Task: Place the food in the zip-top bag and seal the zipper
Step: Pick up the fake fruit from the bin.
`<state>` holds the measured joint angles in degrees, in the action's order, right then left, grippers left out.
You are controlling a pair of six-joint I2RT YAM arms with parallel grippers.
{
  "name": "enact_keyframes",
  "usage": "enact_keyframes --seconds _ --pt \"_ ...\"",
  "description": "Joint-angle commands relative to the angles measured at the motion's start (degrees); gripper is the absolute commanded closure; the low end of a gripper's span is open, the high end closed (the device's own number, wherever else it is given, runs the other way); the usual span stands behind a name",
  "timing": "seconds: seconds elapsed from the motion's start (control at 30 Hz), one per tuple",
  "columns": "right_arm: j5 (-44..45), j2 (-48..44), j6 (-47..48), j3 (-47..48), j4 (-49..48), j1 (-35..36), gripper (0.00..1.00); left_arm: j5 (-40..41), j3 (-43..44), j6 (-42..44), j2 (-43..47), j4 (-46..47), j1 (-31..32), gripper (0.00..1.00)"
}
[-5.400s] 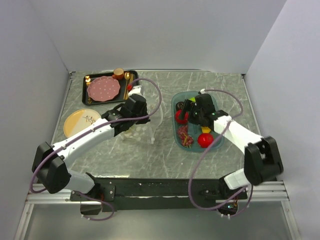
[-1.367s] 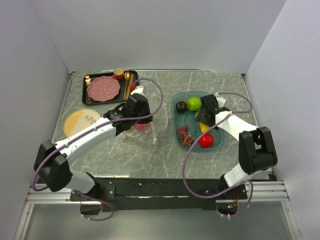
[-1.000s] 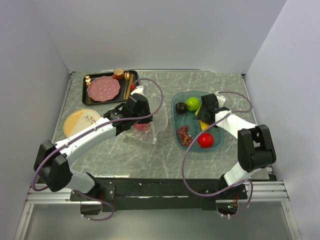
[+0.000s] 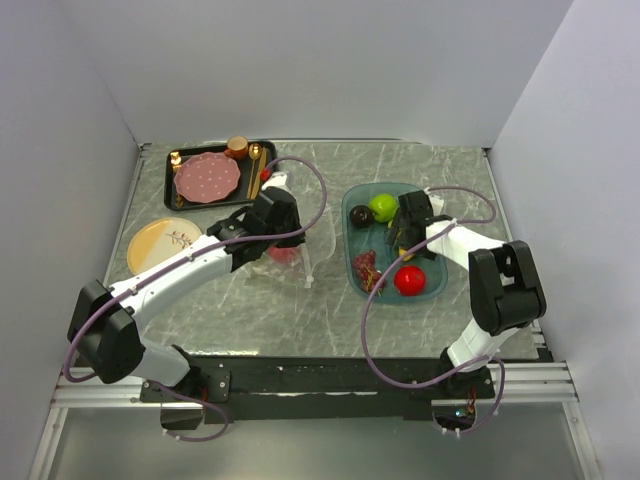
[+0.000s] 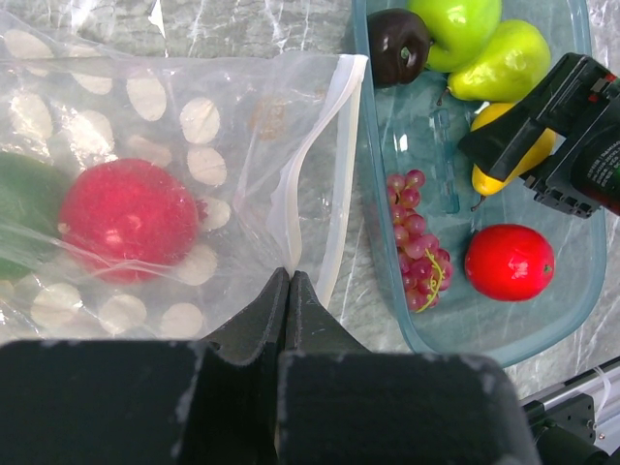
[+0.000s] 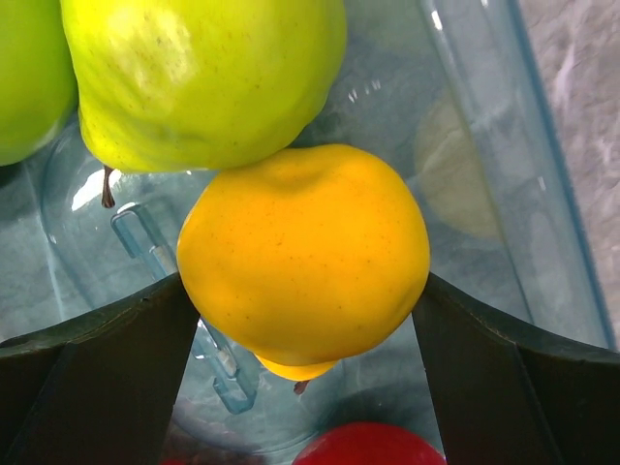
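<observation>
The clear zip-top bag (image 5: pixel 174 116) lies on the table left of the teal tray (image 5: pixel 387 291), its white zipper (image 5: pixel 310 174) gaping open. A red fruit (image 5: pixel 126 218) lies inside the bag. My left gripper (image 5: pixel 289 276) is shut on the bag's edge by the zipper. My right gripper (image 6: pixel 305 291) is down in the tray, its fingers (image 6: pixel 116 339) pressed against both sides of the yellow fruit (image 6: pixel 305 252). A green pear (image 6: pixel 203 77), a green apple (image 5: pixel 455 24), a dark brown ball (image 5: pixel 397 44), a dark red bunch (image 5: pixel 418 237) and a red ball (image 5: pixel 509 262) also lie in the tray.
A black tray (image 4: pixel 185 200) at the back left holds a pink dotted plate (image 4: pixel 208 177) and an orange cup (image 4: pixel 237 147). A yellow plate (image 4: pixel 162 245) lies left of my left arm. Walls close in the table on three sides.
A red fruit that was in the tray now lies in the bag. My right gripper has come back over the tray and settled around the yellow fruit. The left arm has held still.
</observation>
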<state>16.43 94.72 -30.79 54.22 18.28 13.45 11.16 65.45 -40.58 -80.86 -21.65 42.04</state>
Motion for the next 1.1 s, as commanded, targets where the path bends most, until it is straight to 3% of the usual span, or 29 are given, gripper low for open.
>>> enact_keyframes --seconds 0.0,0.1,0.33,0.67,0.83,0.87,0.97,1.07 --pt "4.31 -2.96 1.43 3.17 0.08 -0.01 0.06 -1.23 -0.24 0.59 0.35 2.14 -0.03 0.99" --pt "4.41 -4.36 2.83 3.26 -1.58 -0.18 0.06 -0.79 -0.23 0.68 0.44 2.05 0.06 0.99" --pt "2.38 3.19 2.75 8.18 1.93 -0.27 0.07 -0.79 -0.15 0.67 0.35 1.79 -0.03 0.99" --pt "-0.78 -0.58 3.19 4.41 0.0 -0.27 0.13 -0.52 -0.41 0.76 0.44 1.87 0.06 0.99" --pt "-1.48 -1.55 3.45 4.49 0.61 -0.27 0.34 -0.7 -0.5 0.5 0.44 2.05 -0.03 0.99" --pt "-1.92 -1.64 3.36 4.32 0.61 -0.27 0.44 -0.7 -0.5 0.59 0.53 1.96 0.06 0.99" --pt "-2.27 -2.52 3.01 3.62 0.17 -0.27 0.57 -0.7 -0.59 0.59 0.97 1.87 -0.03 0.99" --pt "-3.76 -4.88 2.84 3.62 1.06 -0.36 0.61 -0.44 -0.85 0.68 1.32 1.79 0.06 0.99"
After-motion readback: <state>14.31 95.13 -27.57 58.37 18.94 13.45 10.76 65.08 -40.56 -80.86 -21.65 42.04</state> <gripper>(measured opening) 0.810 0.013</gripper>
